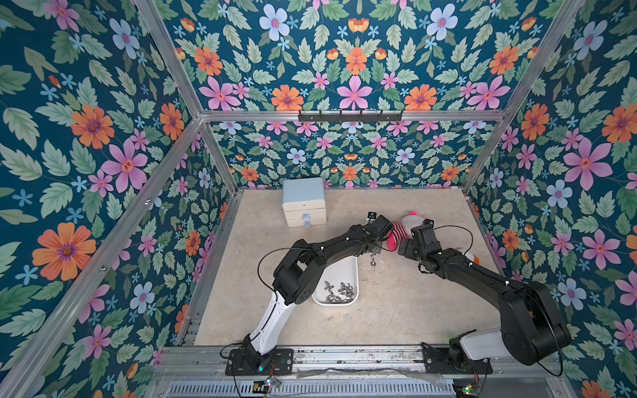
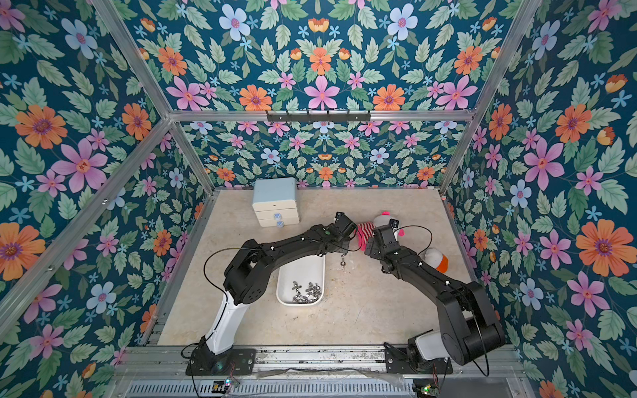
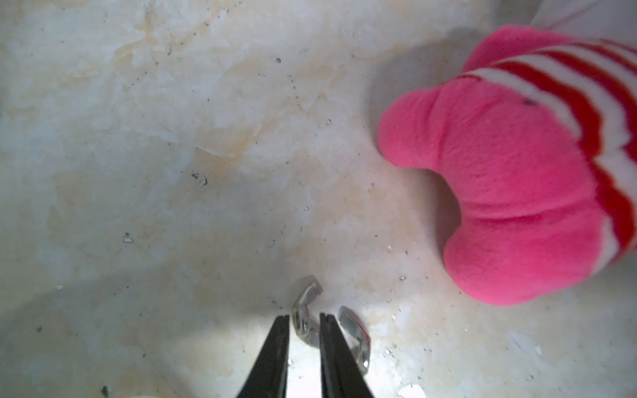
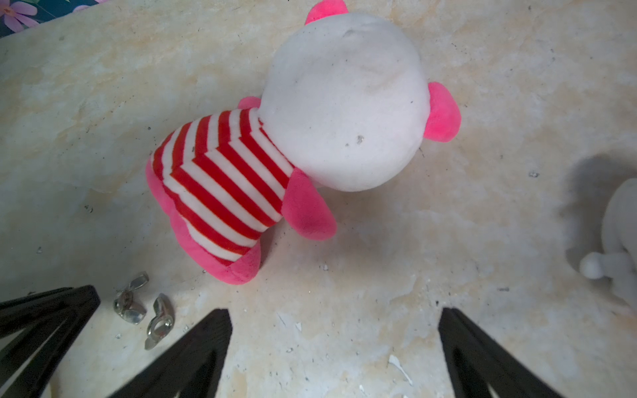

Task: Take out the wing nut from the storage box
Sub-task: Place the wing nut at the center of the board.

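The wing nut (image 3: 305,320) lies on the desk (image 3: 172,172), outside the box (image 1: 341,272). It sits just beyond the fingertips of the left hand (image 3: 304,316), which stand slightly apart and seem not to pinch it. A finger coming down could snag a wing and drag it into the second nut (image 3: 355,339) just beside. Its wing-to-wing axis runs roughly along the fingers, one wing pointing away from them. The right hand (image 4: 334,310) hangs wide apart, empty, near the toy (image 4: 224,193).

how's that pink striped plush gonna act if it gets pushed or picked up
The plush toy looks fuzzy and stuffed, so it would probably squash and flop, not stay stiff. Its big round head may let it roll when nudged. Likely light for its size.
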Motion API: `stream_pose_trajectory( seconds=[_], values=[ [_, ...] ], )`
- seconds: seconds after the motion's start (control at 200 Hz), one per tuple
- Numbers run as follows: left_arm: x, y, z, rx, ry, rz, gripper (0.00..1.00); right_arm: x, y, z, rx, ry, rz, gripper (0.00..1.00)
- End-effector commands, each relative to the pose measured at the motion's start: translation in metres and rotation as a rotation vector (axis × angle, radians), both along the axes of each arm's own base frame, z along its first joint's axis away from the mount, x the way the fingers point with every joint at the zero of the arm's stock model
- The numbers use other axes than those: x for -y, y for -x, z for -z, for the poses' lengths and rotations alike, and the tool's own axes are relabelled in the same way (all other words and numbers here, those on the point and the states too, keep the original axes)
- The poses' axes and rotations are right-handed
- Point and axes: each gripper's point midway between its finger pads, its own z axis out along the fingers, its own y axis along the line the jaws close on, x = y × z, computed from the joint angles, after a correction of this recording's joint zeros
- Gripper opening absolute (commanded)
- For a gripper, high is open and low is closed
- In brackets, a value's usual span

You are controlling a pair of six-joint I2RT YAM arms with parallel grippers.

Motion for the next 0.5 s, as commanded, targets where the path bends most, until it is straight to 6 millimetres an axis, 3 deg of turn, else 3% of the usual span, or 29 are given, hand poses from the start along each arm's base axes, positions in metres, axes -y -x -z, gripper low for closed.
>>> stream_pose_trajectory(
  seconds=[0.0, 0.28, 0.405, 0.495],
  values=[
    [-0.005, 0.002, -0.007, -0.001, 0.001, -0.018, 0.32, -0.001, -0.002, -0.005, 0.020, -0.010, 0.007, 0.99],
    [-0.027, 0.007, -0.056, 0.087, 0.046, -0.043, 0.45, 0.001, -0.001, -0.001, 0.012, 0.005, 0.002, 0.99],
    [-0.049, 0.016, -0.072, 0.119, 0.021, -0.063, 0.58, -0.002, -0.001, -0.001, 0.012, 0.016, -0.010, 0.99],
    [-0.071, 0.028, -0.076, 0.126, -0.006, -0.079, 0.60, -0.002, -0.001, -0.002, 0.011, 0.024, -0.012, 0.99]
  ],
)
